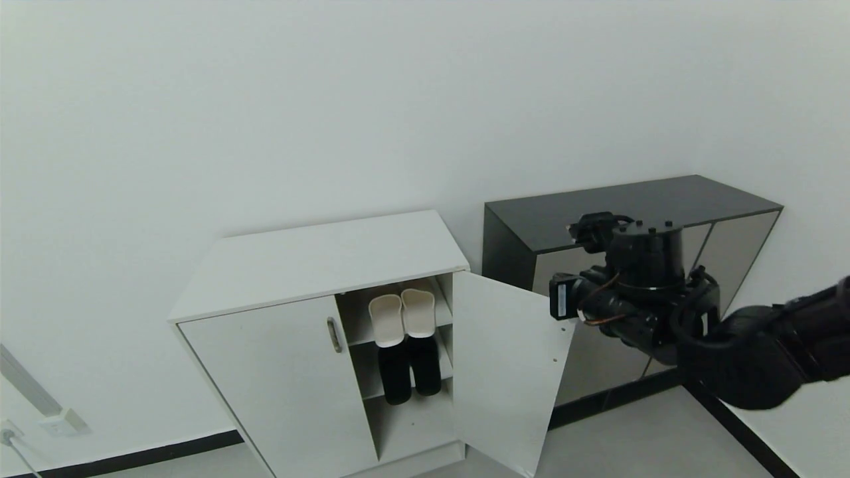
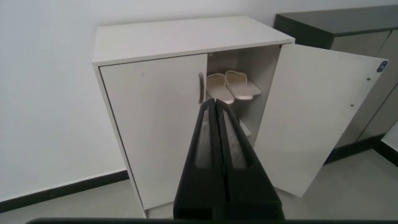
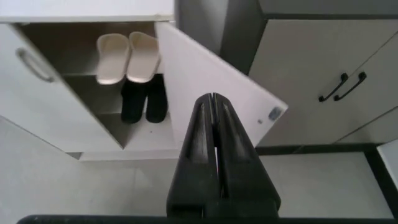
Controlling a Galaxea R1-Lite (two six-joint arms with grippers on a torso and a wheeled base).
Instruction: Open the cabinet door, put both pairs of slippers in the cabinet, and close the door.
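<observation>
Left tool (image 2: 216, 104): both fingers pressed flat together with no gap, holding nothing; it points at the front of the white cabinet, well apart from it.
Right tool (image 3: 213, 99): fingers likewise closed against each other, gripping nothing; it is aimed at the inner face of the open door.
Right arm (image 1: 764, 358): reaches in from the right, its wrist just beside the upper free corner of the open door; whether it touches cannot be told.
Open door (image 1: 508, 358): the right-hand leaf of the cabinet, swung outward at a wide angle, hinged at the cabinet's right side.
Closed door (image 1: 279, 378): the left-hand leaf, shut, with a metal handle (image 1: 334, 334) at its inner edge.
White cabinet (image 1: 319, 259): stands on the floor against the wall; its right half is exposed and divided by shelves.
White slippers (image 1: 402, 318): a pair side by side on the upper shelf, their near ends at the shelf's front edge.
Black slippers (image 1: 408, 375): a pair side by side on the shelf directly below the white pair.
Dark cabinet (image 1: 624, 209): stands just beside the white cabinet's right side, against the same wall, with pale doors.
</observation>
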